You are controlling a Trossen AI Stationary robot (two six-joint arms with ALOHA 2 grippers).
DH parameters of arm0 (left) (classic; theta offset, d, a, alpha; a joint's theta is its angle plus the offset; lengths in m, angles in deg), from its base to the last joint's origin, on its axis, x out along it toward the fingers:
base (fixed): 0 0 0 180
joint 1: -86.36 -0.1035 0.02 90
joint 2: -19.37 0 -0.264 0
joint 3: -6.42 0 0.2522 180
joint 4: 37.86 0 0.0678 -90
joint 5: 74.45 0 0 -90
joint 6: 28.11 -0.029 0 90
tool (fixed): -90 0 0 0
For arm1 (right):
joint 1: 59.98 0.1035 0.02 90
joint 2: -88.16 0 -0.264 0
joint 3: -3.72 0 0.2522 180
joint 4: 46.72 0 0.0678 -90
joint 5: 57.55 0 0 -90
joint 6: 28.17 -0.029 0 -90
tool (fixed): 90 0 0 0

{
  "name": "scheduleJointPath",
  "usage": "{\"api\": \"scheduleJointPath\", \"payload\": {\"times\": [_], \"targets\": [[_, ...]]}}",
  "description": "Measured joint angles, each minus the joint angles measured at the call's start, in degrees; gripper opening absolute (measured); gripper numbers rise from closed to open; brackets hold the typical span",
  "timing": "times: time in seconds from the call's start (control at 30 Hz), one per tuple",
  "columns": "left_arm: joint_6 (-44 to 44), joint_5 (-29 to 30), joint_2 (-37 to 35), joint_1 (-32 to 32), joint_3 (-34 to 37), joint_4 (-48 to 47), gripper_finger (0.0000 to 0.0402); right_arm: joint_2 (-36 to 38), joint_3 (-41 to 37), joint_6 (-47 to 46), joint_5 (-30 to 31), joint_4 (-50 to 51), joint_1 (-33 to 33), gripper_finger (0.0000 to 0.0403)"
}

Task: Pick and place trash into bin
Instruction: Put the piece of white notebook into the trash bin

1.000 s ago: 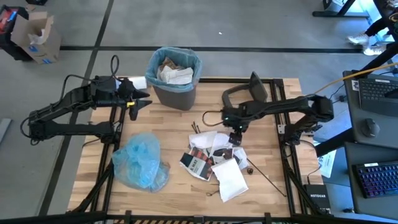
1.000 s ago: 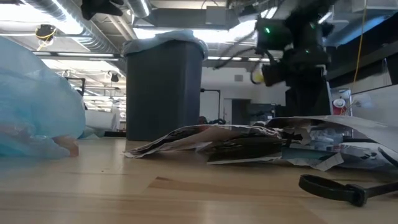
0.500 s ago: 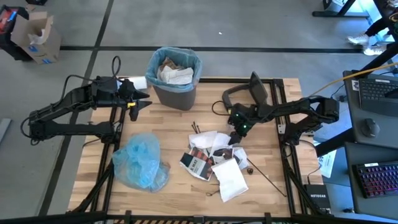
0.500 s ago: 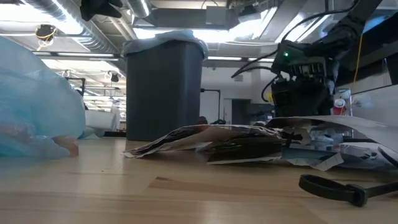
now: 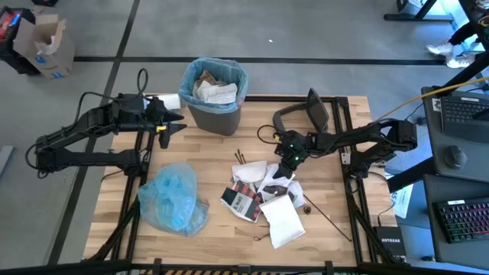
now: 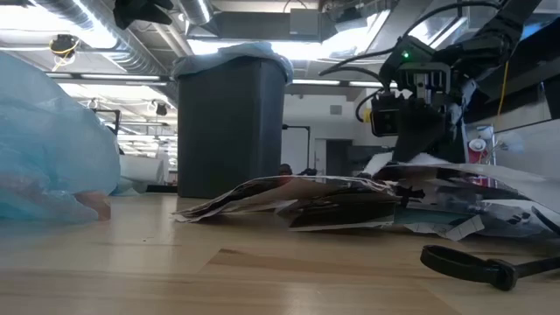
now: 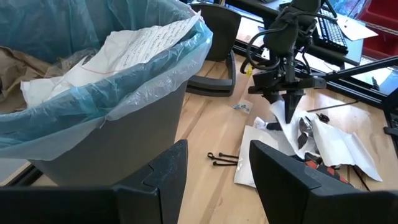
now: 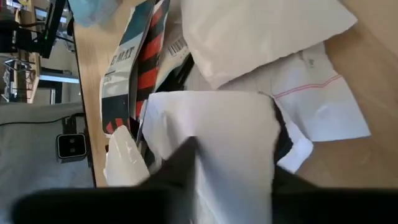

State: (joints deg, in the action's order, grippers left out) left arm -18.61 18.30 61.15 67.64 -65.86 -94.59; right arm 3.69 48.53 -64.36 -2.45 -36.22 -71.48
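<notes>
High view puts your right end effector (image 5: pixel 289 158) down on the trash pile (image 5: pixel 263 195) at bench centre, fingers pinching a white paper sheet (image 8: pixel 217 137). Your left end effector (image 5: pixel 170 122) hovers spread, at nine o'clock from the bin (image 5: pixel 214 95).

The bin (image 7: pixel 118 134) stands close by, its blue liner (image 7: pixel 93 93) folded over the rim and white paper (image 7: pixel 134 46) inside. Farther off, the right gripper (image 7: pixel 287 102) pinches a white sheet (image 7: pixel 283 121) lifted from the trash (image 7: pixel 323 140). Three dark sticks (image 7: pixel 222 159) lie on the table (image 7: pixel 211 124) between.
</notes>
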Motion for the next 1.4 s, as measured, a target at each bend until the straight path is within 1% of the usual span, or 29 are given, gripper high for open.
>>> {"api": "scheduleJointPath", "payload": {"times": [0.07, 0.1, 0.2, 0.27, 0.43, 0.53, 0.63, 0.7, 0.77, 0.83, 0.93, 1.0, 1.1, 1.2, 1.27, 1.4], "targets": [[-0.1, 0.0, 0.0, 0.0, 0.0, 0.2, 0.0166, 0.0, 0.1, 0.1, 0.0, 0.0, 0.0, 0.0025], [-0.1, 0.0, 0.0, 0.0, 0.0, 0.2, 0.0166, 0.3, 0.5, 0.5, 0.2, 0.7, 0.0, 0.0013], [-0.1, 0.0, 0.0, 0.0, 0.0, 0.3, 0.0166, 1.7, 3.9, 2.3, 1.2, 3.0, 0.0, 0.0014], [0.0, 0.0, 0.0, 0.0, 0.0, 0.4, 0.0166, 2.9, 7.4, 5.1, 1.4, 7.0, -0.1, 0.0007], [0.1, 0.0, 0.0, 0.0, 0.0, 0.4, 0.0166, 4.6, 20.4, 12.1, 2.9, 17.8, -0.1, 0.0004], [0.1, 0.0, 0.0, 0.0, 0.0, 0.4, 0.0166, 4.6, 28.5, 15.9, 2.9, 21.7, -0.1, 0.0001], [0.1, 0.0, 0.0, 0.0, 0.0, 0.4, 0.0166, 4.6, 35.8, 19.2, 3.3, 22.6, -0.1, 0.0001], [0.1, 0.0, 0.0, 0.0, 0.0, 0.5, 0.0166, 4.6, 40.1, 21.8, 5.0, 22.9, -0.1, 0.0001], [0.0, 0.0, 0.0, 0.0, 0.0, 0.6, 0.0166, 4.6, 44.2, 25.4, 7.9, 22.5, -0.1, 0.0001], [-0.5, 0.0, 0.0, 0.0, 0.0, 1.4, 0.0166, 4.5, 47.4, 28.6, 12.6, 20.2, -0.1, 0.0001], [-0.5, 0.0, 0.0, 0.0, 0.0, 3.0, 0.0166, 3.7, 49.9, 30.6, 21.3, 12.9, -0.1, 0.0001], [-0.5, 0.0, 0.0, 0.0, 0.0, 3.4, 0.0166, 2.9, 50.7, 33.1, 26.6, 7.4, -0.2, 0.0001], [-0.5, 0.0, 0.0, 0.0, 0.0, 3.4, 0.0166, 1.6, 50.9, 39.9, 33.5, -2.4, -0.2, 0.0001], [-0.5, 0.0, 0.0, 0.0, 0.0, 3.4, 0.0166, -1.5, 50.9, 45.5, 40.2, -12.0, -0.5, 0.0001], [-0.5, 0.0, 0.0, 0.0, 0.0, 3.4, 0.0166, -4.0, 50.9, 46.3, 43.0, -16.8, -1.4, 0.0001], [-0.7, 0.0, 0.0, 0.0, 0.0, 3.4, 0.0166, -8.8, 50.9, 46.4, 43.4, -23.2, -4.4, 0.0001]]}}
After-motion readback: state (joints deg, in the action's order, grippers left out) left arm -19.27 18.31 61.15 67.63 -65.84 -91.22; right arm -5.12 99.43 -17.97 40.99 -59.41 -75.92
